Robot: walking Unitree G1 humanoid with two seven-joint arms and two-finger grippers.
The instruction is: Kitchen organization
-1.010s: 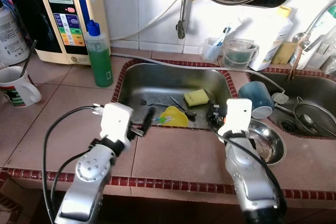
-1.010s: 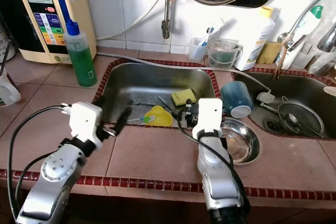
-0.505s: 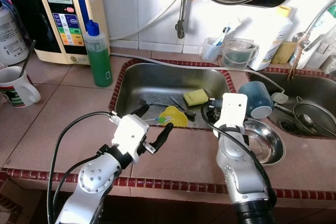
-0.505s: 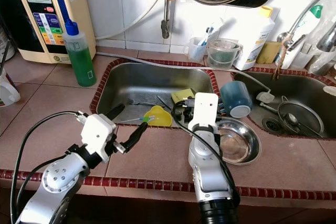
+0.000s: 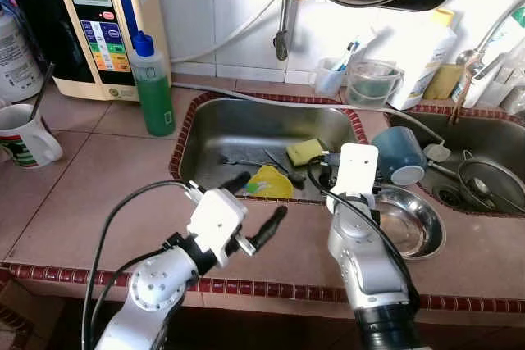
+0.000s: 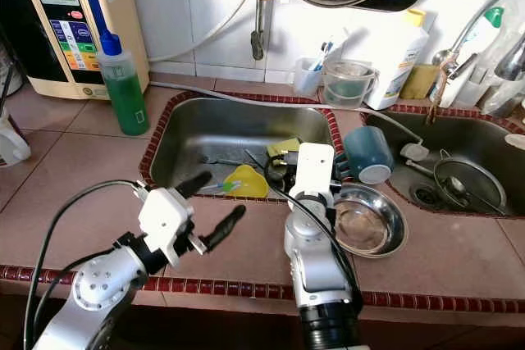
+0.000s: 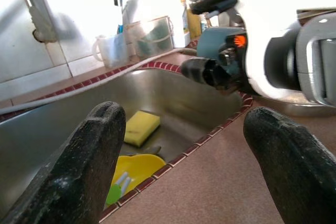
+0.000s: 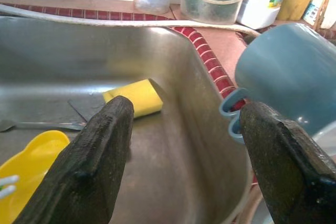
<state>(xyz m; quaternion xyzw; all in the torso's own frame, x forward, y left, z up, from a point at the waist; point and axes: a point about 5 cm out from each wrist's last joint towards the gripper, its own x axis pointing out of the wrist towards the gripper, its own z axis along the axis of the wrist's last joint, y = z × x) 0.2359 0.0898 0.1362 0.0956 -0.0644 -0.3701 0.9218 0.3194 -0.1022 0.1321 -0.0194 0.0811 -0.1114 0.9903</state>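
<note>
Both grippers, left (image 5: 256,202) and right (image 8: 184,156), hang spread, empty-fingered at the edge of the shiny steel sink (image 5: 246,133) holding a yellow rectangular sponge (image 8: 134,97).

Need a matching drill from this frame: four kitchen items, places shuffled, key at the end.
Items:
1. yellow sponge
2. green soap bottle
3. blue mug
4. steel bowl

Places:
A. on the counter left of the sink
B. lying on its side between the two sinks
C. inside the left sink basin
D. on the counter beside the right arm

Pairs: 1-C, 2-A, 3-B, 4-D
</note>
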